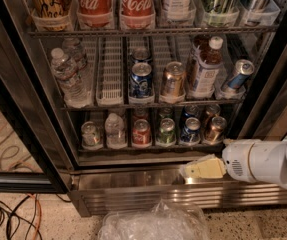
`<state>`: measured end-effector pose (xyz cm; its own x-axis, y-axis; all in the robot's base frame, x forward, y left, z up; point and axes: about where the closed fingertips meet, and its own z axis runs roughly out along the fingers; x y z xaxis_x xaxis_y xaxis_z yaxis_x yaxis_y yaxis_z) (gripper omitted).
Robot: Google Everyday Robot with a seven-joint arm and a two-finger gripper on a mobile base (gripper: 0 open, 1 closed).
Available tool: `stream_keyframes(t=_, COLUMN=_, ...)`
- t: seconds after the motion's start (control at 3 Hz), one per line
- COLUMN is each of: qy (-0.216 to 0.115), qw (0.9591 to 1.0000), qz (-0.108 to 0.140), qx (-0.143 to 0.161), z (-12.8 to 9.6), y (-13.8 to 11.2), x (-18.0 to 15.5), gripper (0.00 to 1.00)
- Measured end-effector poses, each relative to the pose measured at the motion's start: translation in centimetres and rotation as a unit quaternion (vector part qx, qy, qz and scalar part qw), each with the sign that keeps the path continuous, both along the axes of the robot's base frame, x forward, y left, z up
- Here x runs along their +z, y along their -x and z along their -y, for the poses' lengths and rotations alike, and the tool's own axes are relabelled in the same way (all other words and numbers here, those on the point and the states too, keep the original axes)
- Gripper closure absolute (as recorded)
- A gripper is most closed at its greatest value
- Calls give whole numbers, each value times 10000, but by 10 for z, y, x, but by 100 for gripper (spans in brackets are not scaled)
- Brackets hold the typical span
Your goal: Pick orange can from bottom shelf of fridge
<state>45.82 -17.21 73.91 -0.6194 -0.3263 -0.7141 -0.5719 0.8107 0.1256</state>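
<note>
The orange can (215,128) stands upright at the right end of the bottom shelf (153,146) of the fridge (148,181), with a second similar can (211,111) behind it. My gripper (203,168), pale yellow on a white arm (265,161), is in front of the stainless base panel. It is below and slightly left of the orange can, apart from it and holding nothing that I can see.
On the bottom shelf, left of the orange can, stand a blue can (191,130), a green can (166,131), a small red can (142,132) and small bottles (114,130). A taller copper-gold can (173,79) is one shelf up. A crumpled plastic bag (155,223) and cables (10,216) lie on the floor.
</note>
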Motion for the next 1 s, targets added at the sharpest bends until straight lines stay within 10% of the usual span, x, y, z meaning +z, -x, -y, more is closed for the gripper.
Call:
stream_keyframes(t=0.33, qy=-559, qw=9953, qz=206, qx=-758, z=7, y=-21, x=-18, gripper=0)
stream_keyframes(t=1.0, qy=-525, qw=9916, qz=498, qx=-1076, z=19, y=-38, x=-11, gripper=0)
